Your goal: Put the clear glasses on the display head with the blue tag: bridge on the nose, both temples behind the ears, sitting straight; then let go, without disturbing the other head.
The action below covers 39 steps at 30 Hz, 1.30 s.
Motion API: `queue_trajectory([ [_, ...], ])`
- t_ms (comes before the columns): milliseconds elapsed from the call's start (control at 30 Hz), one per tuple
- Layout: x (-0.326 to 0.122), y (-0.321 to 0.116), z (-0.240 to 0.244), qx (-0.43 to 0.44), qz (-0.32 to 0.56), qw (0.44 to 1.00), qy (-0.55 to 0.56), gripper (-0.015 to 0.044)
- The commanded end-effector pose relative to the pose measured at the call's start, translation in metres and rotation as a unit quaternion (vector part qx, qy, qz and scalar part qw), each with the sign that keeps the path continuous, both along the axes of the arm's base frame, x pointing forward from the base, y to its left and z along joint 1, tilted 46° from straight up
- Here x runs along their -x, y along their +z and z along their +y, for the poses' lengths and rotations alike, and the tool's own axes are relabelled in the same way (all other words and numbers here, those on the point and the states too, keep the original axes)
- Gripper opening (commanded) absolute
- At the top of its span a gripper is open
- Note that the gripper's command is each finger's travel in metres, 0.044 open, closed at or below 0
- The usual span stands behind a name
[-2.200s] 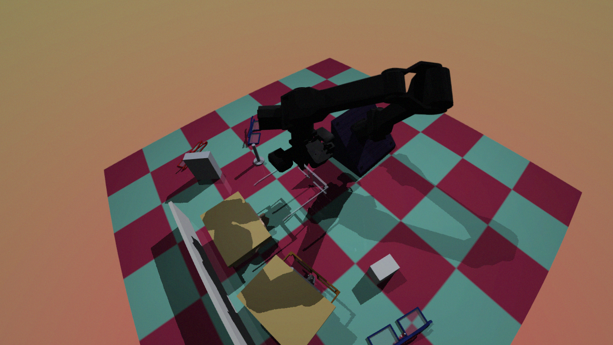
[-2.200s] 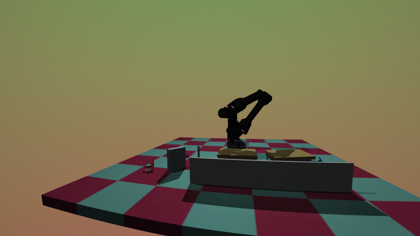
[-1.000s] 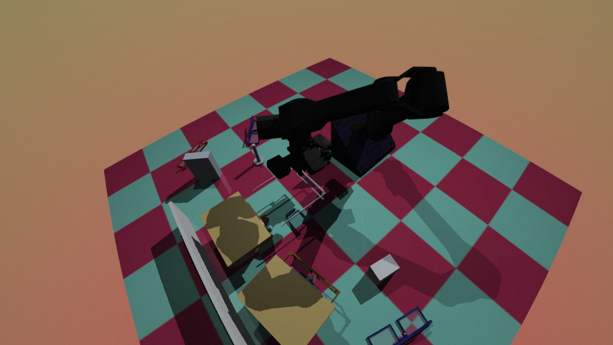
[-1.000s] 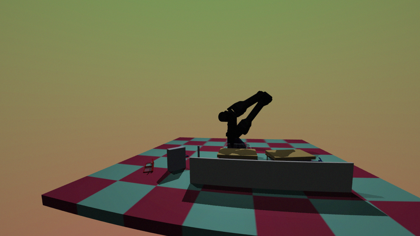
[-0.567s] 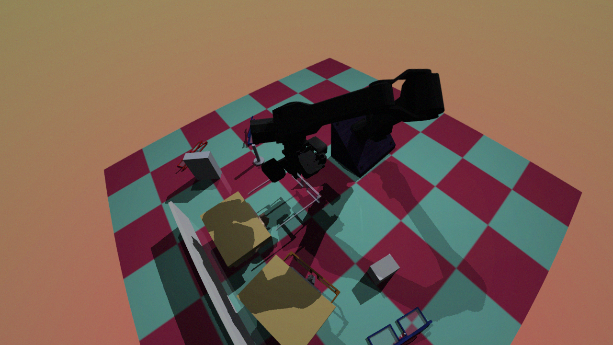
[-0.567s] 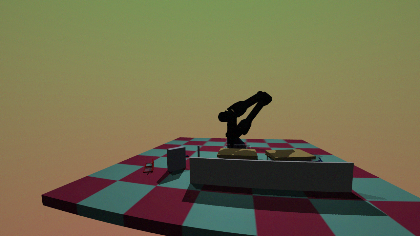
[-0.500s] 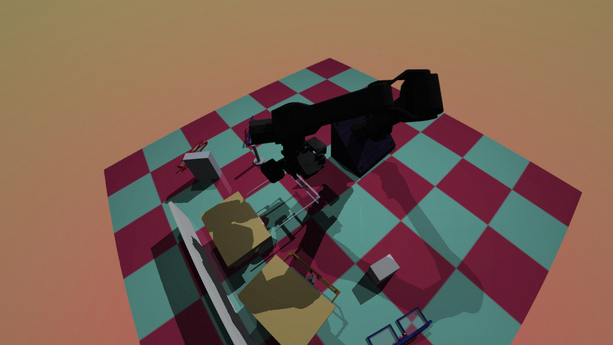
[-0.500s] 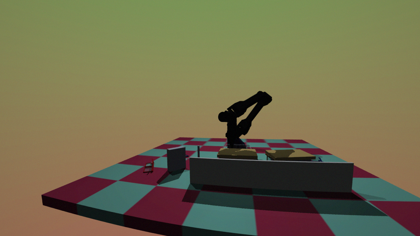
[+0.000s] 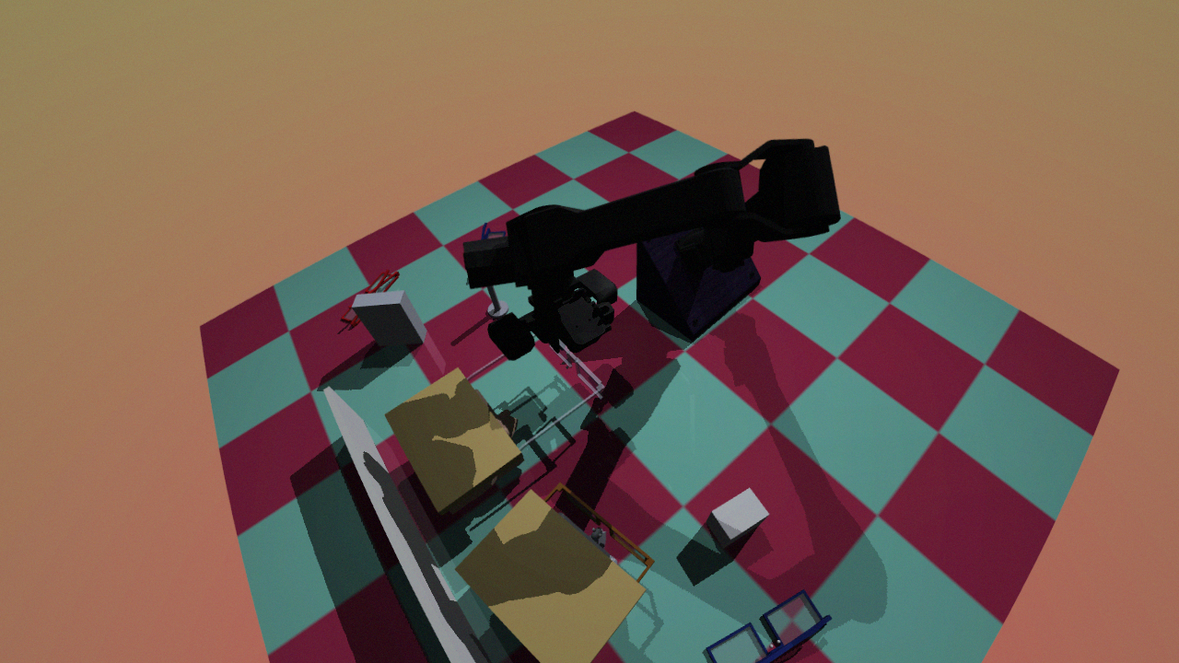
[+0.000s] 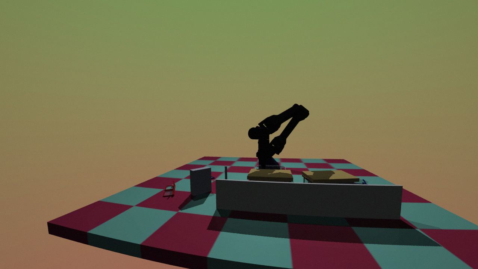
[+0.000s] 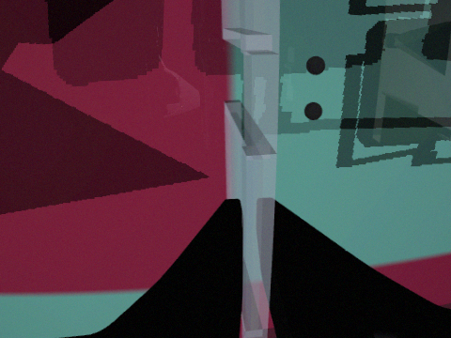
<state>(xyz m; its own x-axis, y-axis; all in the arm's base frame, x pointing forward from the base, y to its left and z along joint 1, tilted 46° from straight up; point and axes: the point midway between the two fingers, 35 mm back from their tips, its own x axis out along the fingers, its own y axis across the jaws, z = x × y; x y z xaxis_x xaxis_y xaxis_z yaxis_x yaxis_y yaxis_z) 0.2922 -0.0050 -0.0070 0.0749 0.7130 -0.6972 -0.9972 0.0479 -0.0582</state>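
Note:
My gripper points down, shut on the front frame of the clear glasses. The glasses hang in the air, with their temples reaching toward the nearer-left tan-topped display head in the top view. The temple ends are at or just short of that head's near side, hard to tell. A second tan-topped display head stands beside it, with orange glasses at its front. The tan tops hide most of both heads. No blue tag can be made out.
A long white wall stands behind the heads. A grey block, red glasses and a thin post are to one side. A white block and blue glasses are to the other.

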Motion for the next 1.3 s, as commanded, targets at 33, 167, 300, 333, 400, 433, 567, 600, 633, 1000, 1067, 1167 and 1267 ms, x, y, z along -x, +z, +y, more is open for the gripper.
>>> queue_trajectory([
  [33, -0.008, 0.0, 0.002, -0.003, 0.002, 1.0, 0.0, 0.0],
  [167, -0.014, 0.0, 0.002, -0.003, 0.002, 1.0, 0.0, 0.0],
  [300, -0.019, 0.0, 0.002, -0.003, 0.001, 1.0, 0.0, 0.0],
  [333, -0.02, 0.0, 0.002, -0.003, 0.001, 1.0, 0.0, 0.0],
  [400, -0.023, 0.0, 0.002, -0.003, 0.001, 1.0, 0.0, 0.0],
  [433, -0.025, 0.0, 0.002, -0.003, 0.001, 1.0, 0.0, 0.0],
  [567, -0.03, 0.0, 0.002, -0.003, 0.001, 1.0, 0.0, 0.0],
  [600, -0.032, 0.0, 0.002, -0.003, 0.001, 1.0, 0.0, 0.0],
  [633, -0.033, 0.0, 0.002, -0.003, 0.001, 1.0, 0.0, 0.0],
  [1000, -0.048, 0.001, 0.002, -0.003, 0.0, 1.0, 0.0, 0.0],
  [1067, -0.051, 0.001, 0.002, -0.003, 0.0, 1.0, 0.0, 0.0],
  [1167, -0.055, 0.001, 0.002, -0.003, 0.0, 1.0, 0.0, 0.0],
  [1267, -0.059, 0.001, 0.002, -0.003, 0.0, 1.0, 0.0, 0.0],
])
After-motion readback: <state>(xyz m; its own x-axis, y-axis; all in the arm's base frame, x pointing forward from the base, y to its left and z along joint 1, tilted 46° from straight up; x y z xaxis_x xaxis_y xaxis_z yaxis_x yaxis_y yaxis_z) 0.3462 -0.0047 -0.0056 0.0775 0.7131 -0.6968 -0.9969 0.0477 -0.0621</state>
